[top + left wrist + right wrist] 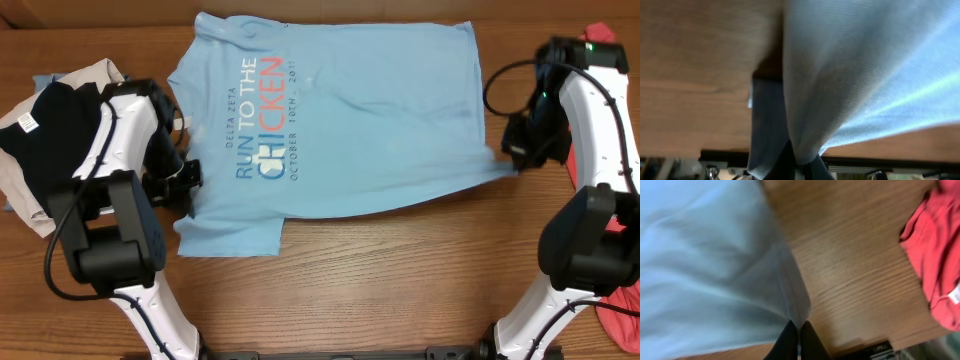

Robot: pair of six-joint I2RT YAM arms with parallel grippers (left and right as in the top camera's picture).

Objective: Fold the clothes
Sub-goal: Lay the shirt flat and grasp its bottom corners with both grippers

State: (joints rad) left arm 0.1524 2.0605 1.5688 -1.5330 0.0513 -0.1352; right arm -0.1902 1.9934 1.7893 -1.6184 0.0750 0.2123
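The light blue cotton T-shirt (340, 120) lies lettering-up on the wood-grain table (400, 270), pulled into soft ridges between the jaws. The left gripper (187, 178) and right gripper (511, 156) are each clamped tight on its opposite edges. Outside the right jaws lies a crumpled red garment (935, 245), cut off.
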